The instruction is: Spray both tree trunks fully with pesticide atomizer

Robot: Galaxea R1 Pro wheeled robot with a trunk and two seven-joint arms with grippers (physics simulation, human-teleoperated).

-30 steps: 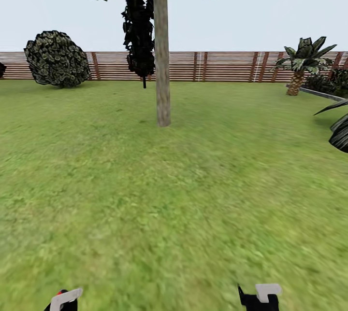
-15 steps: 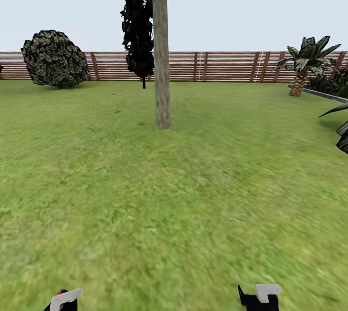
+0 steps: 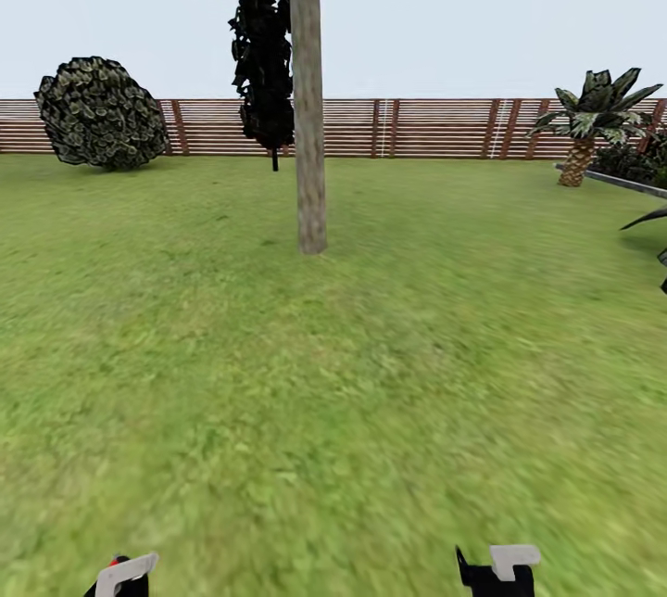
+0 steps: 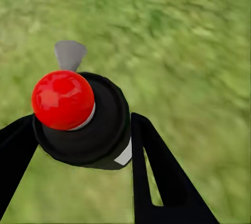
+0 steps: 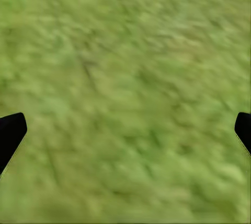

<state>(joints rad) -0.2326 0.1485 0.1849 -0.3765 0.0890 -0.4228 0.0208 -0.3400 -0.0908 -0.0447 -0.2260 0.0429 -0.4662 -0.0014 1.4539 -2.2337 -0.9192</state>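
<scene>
One tree trunk [image 3: 308, 96] upright, mid-lawn [image 3: 333, 374]

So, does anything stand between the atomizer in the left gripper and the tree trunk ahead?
Nothing visible does. Only open lawn lies between the atomizer and the tree trunk. The dark narrow tree stands behind the trunk, and the round bush and the palm are far off to the sides.

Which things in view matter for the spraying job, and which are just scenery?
Job:
- tree trunk, straight ahead
- atomizer, held in the left pincer
- right pincer, open over grass

Scenery:
- round bush
- dark columnar tree
- palm
- fence
</scene>
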